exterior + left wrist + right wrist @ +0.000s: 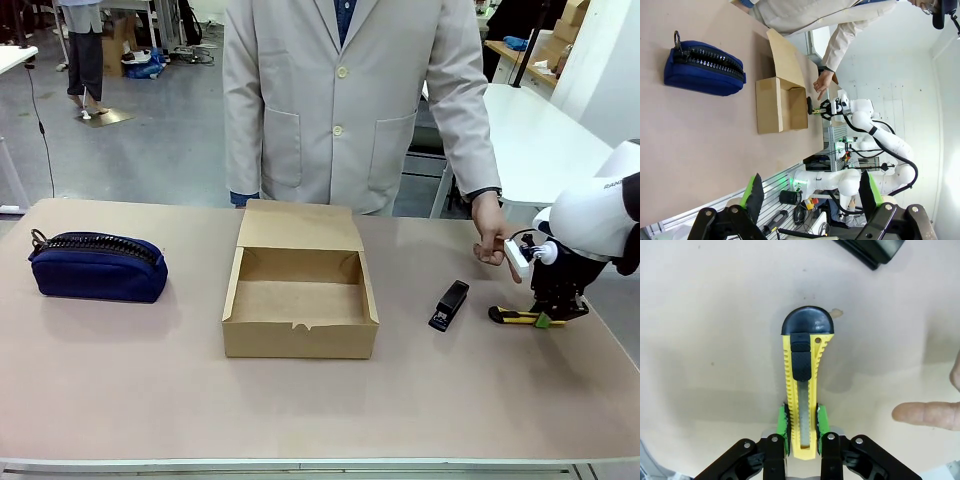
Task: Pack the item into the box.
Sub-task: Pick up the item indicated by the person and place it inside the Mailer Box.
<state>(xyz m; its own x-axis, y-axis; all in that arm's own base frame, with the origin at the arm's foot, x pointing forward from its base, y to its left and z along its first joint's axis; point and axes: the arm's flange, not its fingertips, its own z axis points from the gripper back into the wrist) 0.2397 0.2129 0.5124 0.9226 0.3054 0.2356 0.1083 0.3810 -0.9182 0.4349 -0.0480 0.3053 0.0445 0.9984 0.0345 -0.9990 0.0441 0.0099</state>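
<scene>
The item, a slim yellow utility knife (515, 317) with black parts, lies on the table at the right. My right gripper (548, 318) is down on it, shut on its end. In the right wrist view the green pads (784, 422) press both sides of the knife (802, 390), whose black cap points away. The box (300, 345), brown cardboard with its flap lid standing open at the back, sits mid-table, well left of the knife. My left gripper (810, 192) hangs open above the table's left side, holding nothing.
A black stapler (449, 305) lies between box and knife. A navy zip pouch (97, 267) sits far left. A person in a pale coat stands behind the table, one hand (491, 240) resting near my right gripper; a fingertip (925, 415) lies beside the knife.
</scene>
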